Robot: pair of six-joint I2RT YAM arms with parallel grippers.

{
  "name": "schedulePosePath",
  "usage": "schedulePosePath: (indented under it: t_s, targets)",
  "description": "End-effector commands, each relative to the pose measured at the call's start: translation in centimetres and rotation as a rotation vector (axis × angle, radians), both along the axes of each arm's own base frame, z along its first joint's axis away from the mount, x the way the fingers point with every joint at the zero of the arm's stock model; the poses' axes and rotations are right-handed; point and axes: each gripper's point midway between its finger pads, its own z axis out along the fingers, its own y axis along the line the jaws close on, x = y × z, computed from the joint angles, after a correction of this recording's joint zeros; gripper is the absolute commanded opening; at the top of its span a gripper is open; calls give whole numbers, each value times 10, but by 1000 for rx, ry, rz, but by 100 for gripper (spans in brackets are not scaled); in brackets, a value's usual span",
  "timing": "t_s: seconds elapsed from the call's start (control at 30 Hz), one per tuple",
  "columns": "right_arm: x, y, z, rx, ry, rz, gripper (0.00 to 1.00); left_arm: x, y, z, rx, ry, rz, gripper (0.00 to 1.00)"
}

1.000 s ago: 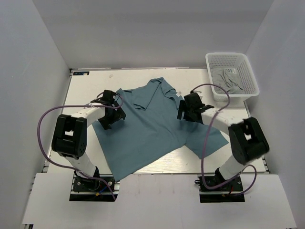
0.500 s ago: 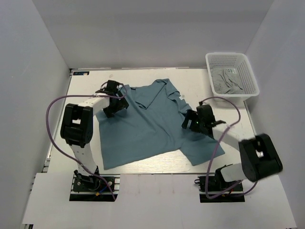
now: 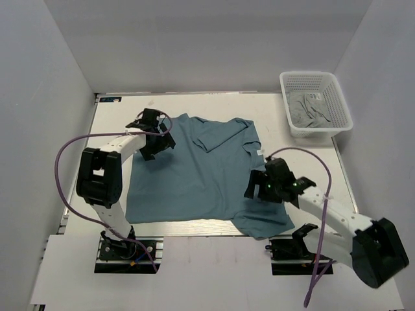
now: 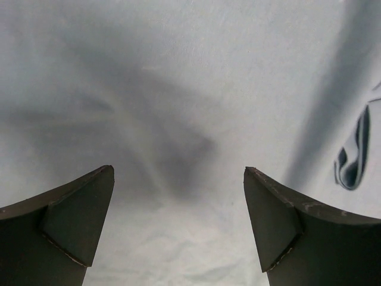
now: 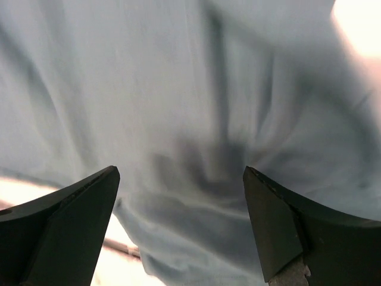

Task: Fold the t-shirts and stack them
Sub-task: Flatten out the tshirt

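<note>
From above, I see the shirt [image 3: 194, 172] spread across the desk [image 3: 272, 110], left jaws at its far left corner, right jaws on its near right side. Left wrist: jaws wide apart over cloth, gripping nothing. Right wrist: the same (cloth blurred).

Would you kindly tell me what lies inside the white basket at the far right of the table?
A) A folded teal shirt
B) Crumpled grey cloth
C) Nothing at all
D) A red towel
B: the top view shows grey cloth bunched inside the white basket, while the teal t-shirt lies spread outside it.
</note>
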Motion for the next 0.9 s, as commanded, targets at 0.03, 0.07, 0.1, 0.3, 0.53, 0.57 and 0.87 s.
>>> schedulePosePath:
  t_s: [0.03,0.07,0.1,0.3,0.53,0.57,0.87]
  targets:
    - [72,-5,55,-175,-192,-63,90,17,4,51,-3,-114,35,100]
    - [85,-10,53,-238,-203,-87,90,27,4,64,-3,-151,41,100]
    - [98,-17,57,-288,-233,-120,90,33,4,72,2,-174,48,100]
    - [193,12,86,-414,-348,-81,90,74,-11,65,-39,-164,5,100]
    - [266,36,45,-586,-278,1,90,86,-2,18,-29,-72,15,100]
    - [270,34,42,-598,-271,6,90,83,-4,15,-36,-61,10,100]
    - [291,7,11,-690,-209,-52,90,60,27,-28,-27,26,77,100]
